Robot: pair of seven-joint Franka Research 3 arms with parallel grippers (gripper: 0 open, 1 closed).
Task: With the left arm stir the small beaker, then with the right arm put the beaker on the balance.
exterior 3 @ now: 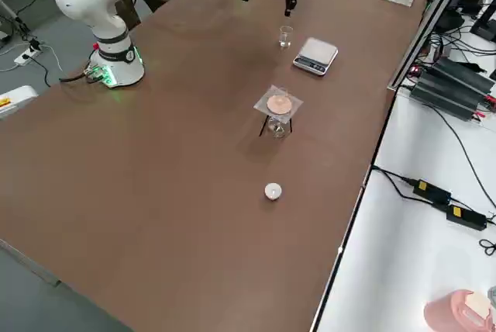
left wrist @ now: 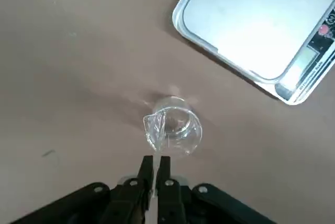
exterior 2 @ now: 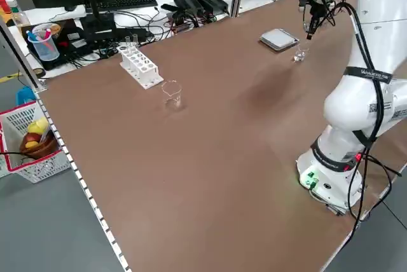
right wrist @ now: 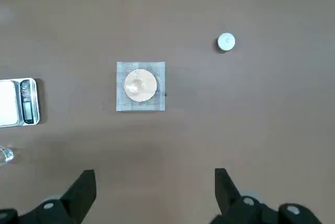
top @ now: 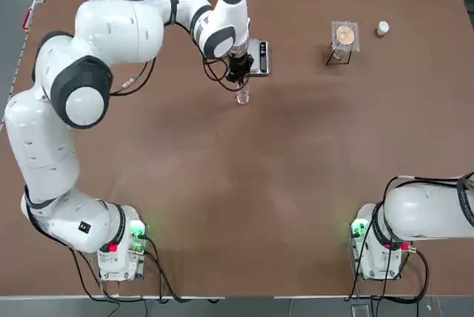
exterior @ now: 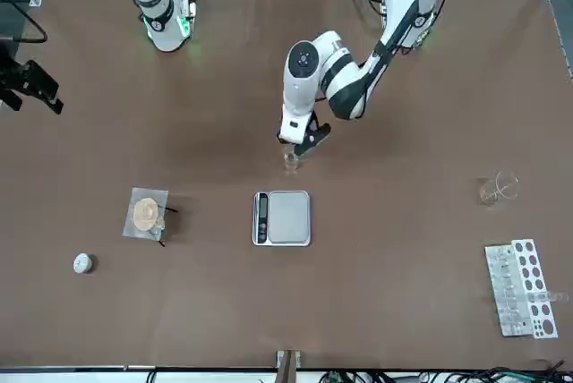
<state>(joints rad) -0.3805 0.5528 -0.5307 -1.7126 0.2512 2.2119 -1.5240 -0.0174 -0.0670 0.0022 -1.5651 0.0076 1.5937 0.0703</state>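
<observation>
The small beaker (top: 243,96) stands upright on the brown table just in front of the balance (top: 259,56), a flat grey scale with a silver plate. My left gripper (top: 238,72) hangs right above the beaker, shut on a thin clear rod (left wrist: 156,160) whose lower end reaches the beaker's rim (left wrist: 175,130). In the front view the beaker (exterior: 291,161) sits between the left gripper (exterior: 300,143) and the balance (exterior: 283,218). My right gripper (right wrist: 153,192) is open and empty, held high over the table's right part, far from the beaker.
A wire-gauze stand with a tan disc (top: 344,35) and a small white cap (top: 382,28) are at the far right. A larger spouted beaker (exterior: 498,188) and a white test-tube rack (exterior: 521,286) lie out on the left side.
</observation>
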